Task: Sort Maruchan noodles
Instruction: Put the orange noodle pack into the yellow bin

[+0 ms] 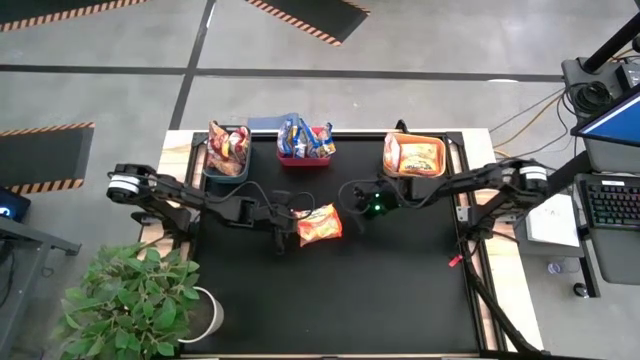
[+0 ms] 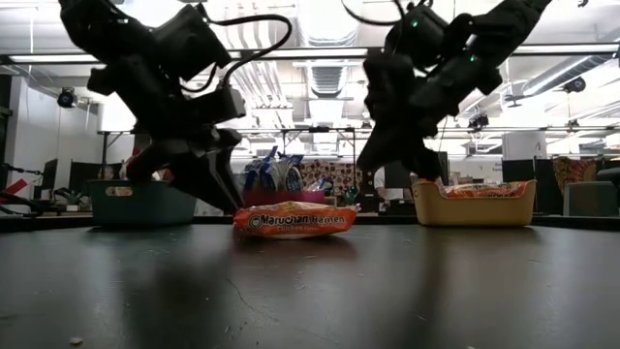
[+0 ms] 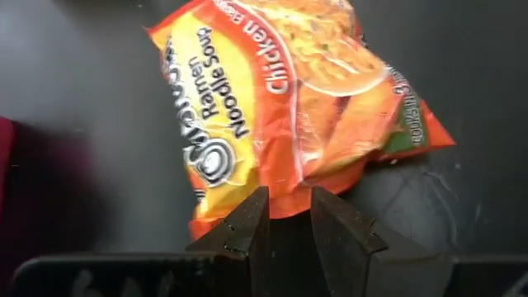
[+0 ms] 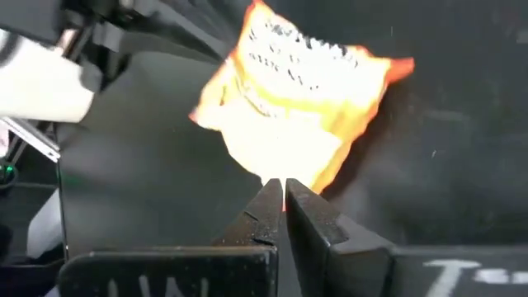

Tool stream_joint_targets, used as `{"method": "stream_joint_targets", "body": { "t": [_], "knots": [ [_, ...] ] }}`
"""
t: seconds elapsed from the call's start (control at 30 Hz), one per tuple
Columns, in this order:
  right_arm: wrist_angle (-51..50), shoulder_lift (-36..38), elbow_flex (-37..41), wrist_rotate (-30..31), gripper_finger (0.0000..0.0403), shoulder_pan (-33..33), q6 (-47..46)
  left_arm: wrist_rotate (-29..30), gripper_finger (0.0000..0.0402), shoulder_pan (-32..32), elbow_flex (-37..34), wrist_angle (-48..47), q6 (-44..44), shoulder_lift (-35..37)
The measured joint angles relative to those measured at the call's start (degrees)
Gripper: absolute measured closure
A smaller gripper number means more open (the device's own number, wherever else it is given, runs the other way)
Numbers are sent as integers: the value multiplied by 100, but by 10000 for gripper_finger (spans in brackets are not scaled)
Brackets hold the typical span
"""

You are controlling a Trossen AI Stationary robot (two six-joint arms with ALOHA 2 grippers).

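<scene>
Orange noodle packet [image 1: 319, 224] flat on bench [image 1: 400, 290], between slightly parted left jaws and closed, empty right jaws.

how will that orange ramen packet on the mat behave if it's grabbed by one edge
The orange packet looks crinkly and glossy, so its wrapper edge probably flexes and may slip. It lies flat and low on the black mat, so it should slide, not roll or tip.

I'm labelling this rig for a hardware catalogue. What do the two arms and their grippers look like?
Both arms are black, jointed, with black cables looped along them. A white-silver cylindrical joint sits near each base. The right arm carries green lights near its wrist. The left gripper and right gripper have dark, wedge-shaped tapering fingers.
</scene>
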State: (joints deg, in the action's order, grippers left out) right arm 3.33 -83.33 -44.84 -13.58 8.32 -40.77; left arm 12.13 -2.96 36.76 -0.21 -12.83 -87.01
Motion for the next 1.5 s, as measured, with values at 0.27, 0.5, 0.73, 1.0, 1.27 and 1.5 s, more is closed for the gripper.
{"method": "stream_joint_targets", "body": {
  "t": [0.27,0.5,0.73,1.0,1.27,1.5],
  "knots": [
    [2,-500,-61,-13,355,-18,-463,-329,327,-23,-271,754,151,-224],
    [143,-793,-63,129,255,25,-590,-347,327,-15,-279,1079,139,-469],
    [833,-1025,-63,159,151,83,-621,-418,327,-13,-279,1282,273,-720],
    [1162,-1333,-63,160,75,146,-623,-517,327,-13,-399,1713,342,-831],
    [2895,-1974,-63,-434,74,149,-601,-535,327,-2,-552,2030,436,-837],
    [3132,-2223,-194,-592,127,155,-654,-540,327,-2,-554,2033,436,-837]
  ]
}}
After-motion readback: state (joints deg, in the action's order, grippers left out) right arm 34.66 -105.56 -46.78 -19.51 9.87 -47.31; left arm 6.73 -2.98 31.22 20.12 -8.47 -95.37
